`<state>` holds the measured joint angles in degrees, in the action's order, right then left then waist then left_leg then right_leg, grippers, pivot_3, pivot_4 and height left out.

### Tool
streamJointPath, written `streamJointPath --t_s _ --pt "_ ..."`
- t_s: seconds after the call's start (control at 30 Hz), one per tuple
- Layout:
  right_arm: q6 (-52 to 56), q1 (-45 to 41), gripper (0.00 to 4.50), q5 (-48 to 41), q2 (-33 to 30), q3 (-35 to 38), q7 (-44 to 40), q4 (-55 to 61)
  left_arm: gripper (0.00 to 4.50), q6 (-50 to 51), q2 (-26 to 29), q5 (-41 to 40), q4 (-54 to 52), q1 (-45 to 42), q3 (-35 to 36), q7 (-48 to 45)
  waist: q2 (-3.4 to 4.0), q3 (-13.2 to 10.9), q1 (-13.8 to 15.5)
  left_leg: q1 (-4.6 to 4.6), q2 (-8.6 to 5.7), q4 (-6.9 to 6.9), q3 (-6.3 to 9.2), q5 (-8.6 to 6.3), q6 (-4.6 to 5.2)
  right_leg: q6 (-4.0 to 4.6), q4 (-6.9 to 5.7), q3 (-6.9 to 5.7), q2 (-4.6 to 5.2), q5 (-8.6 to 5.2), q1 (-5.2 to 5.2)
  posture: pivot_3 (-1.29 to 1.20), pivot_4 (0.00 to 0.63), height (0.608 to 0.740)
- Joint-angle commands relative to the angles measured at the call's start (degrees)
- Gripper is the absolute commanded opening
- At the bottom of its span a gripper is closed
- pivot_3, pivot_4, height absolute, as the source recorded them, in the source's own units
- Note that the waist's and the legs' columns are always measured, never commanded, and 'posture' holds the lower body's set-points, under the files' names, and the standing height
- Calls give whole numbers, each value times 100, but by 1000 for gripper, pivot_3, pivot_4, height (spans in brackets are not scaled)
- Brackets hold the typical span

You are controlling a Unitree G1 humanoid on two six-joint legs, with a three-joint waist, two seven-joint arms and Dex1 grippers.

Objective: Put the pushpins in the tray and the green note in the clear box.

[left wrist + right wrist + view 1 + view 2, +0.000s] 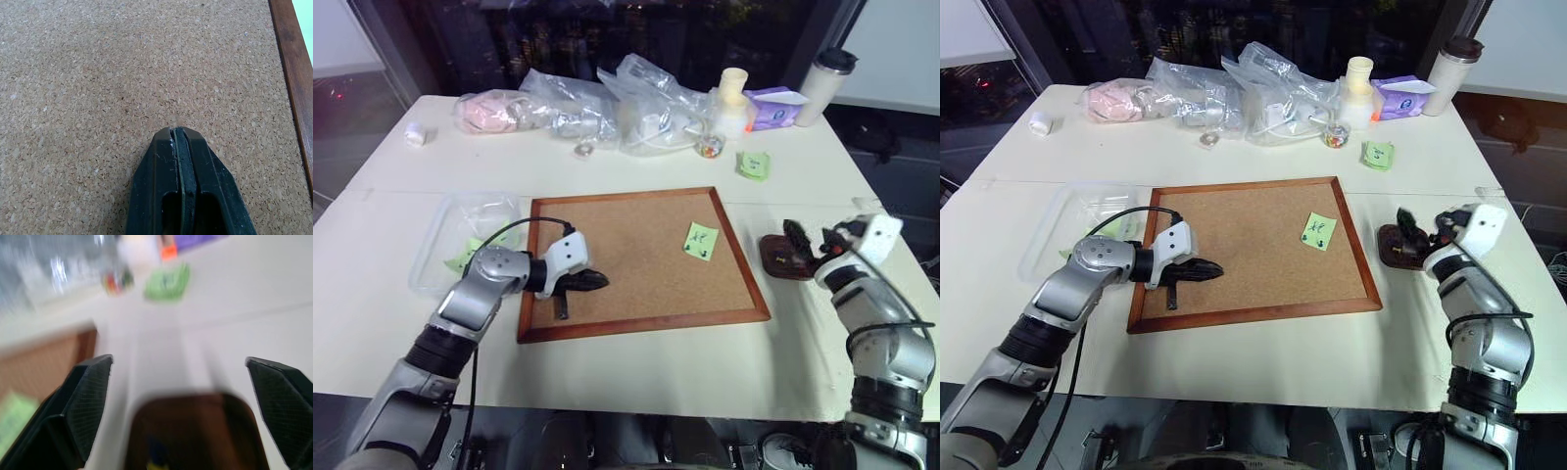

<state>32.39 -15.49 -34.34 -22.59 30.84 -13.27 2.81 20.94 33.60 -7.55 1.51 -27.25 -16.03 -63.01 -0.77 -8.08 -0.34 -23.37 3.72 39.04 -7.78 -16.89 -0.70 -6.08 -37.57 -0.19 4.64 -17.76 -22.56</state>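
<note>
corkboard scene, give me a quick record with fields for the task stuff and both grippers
corkboard: flat on table
green note: on corkboard, near its right edge
tray: on table, right of corkboard
clear box: on table, left of corkboard
left gripper: shut, empty, over corkboard
right gripper: open, empty, by the tray

Blurred tray (190,431), contents indistinct.
</note>
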Motion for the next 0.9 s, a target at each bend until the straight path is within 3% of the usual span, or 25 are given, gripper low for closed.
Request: streamJointPath --t_s 0.03,0.2,0.37,0.47,0.7,0.9 --pt "133 -17 4457 -256 -77 163 87 342 0 15 -51 105 20 34 -147 33 0 0 0 0 0 0 0 -1 1 0 1 0 0 0 1 0 150 737" --pt "81 138 4457 -89 -194 -14 28 390 0 -14 -53 117 26 45 -133 43 0 0 -2 0 -1 0 0 -2 4 0 2 0 1 0 1 0 150 737" --pt "-147 595 4457 676 -676 -1440 -826 1022 0 -25 -20 117 7 76 -117 17 3 1 -26 0 -1 -1 1 -3 6 0 2 0 0 0 0 0 150 737" --pt "-262 688 4457 913 -641 -1939 -987 1044 0 -33 -19 126 22 73 -113 20 2 1 -22 1 0 0 3 -6 11 0 2 0 -2 0 1 0 150 737" --pt "-801 731 4457 1457 -540 -2655 -1380 761 0 -26 -30 137 -16 116 -111 56 2 1 -15 -2 -2 1 1 -7 12 0 7 0 -1 0 0 0 150 737" --pt "-1094 627 4457 1696 -497 -2811 -1556 497 0 -61 5 209 1 183 -135 96 2 1 -16 -1 -2 1 1 -7 12 0 8 -1 0 0 1 0 150 737"
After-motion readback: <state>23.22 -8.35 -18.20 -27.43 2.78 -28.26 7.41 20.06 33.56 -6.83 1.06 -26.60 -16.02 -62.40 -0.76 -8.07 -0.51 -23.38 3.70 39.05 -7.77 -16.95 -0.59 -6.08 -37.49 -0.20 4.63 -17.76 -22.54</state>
